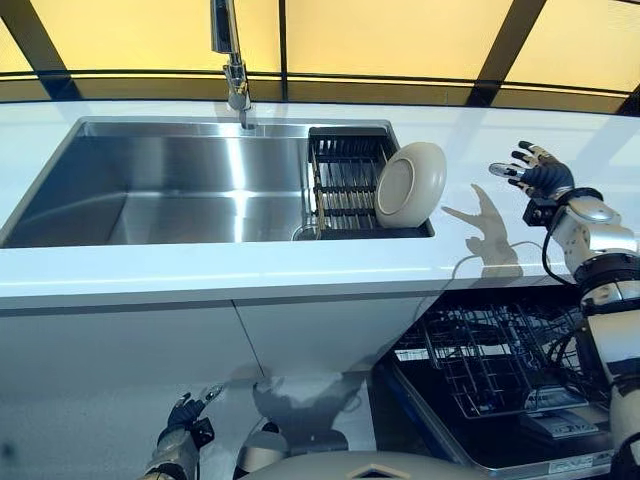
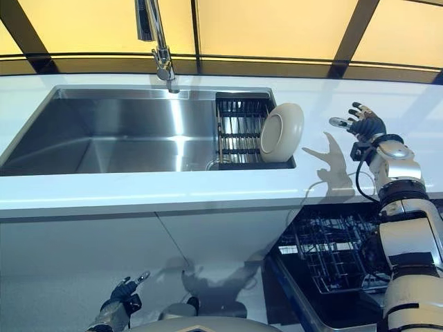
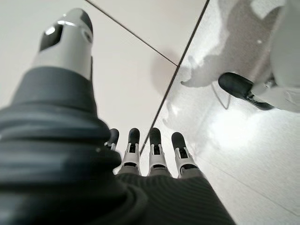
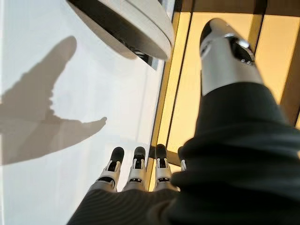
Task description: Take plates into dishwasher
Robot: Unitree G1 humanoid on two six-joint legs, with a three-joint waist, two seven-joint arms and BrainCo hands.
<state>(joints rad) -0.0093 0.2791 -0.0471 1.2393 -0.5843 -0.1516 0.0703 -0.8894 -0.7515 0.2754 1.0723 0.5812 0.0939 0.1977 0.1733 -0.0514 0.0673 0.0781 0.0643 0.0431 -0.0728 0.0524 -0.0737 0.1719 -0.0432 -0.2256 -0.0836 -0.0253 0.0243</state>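
**Plate parked in the sink rack, both hands empty**

Cream plate (image 1: 410, 184) standing on edge, leaning at the right end of the black dish rack (image 1: 345, 180), which sits in the right part of the steel sink (image 1: 170, 190). Sticks up a bit above the counter line, underside facing left toward the rack wires. Only one plate visible, nothing else in the rack as far as can be seen.

Right hand (image 1: 538, 172) hovering over the white countertop (image 1: 300, 265), just right of the plate but clearly apart from it, fingers spread and straight, holding nothing. Bare counter between hand and plate, so plenty of room there. Shadow of the hand falling on that patch.

Open dishwasher (image 1: 470, 445) below the counter on the right, door dropped down, lower wire basket (image 1: 490, 365) pulled out, looks empty of dishes.

Left hand (image 1: 188, 415) hanging low by the white cabinet front (image 1: 150, 370), fingers relaxed and straight, nothing in it.

Tap (image 1: 232, 60) at the back edge of the sink, well left of the plate. Yellow window panels with dark frames behind. No readable writing anywhere.
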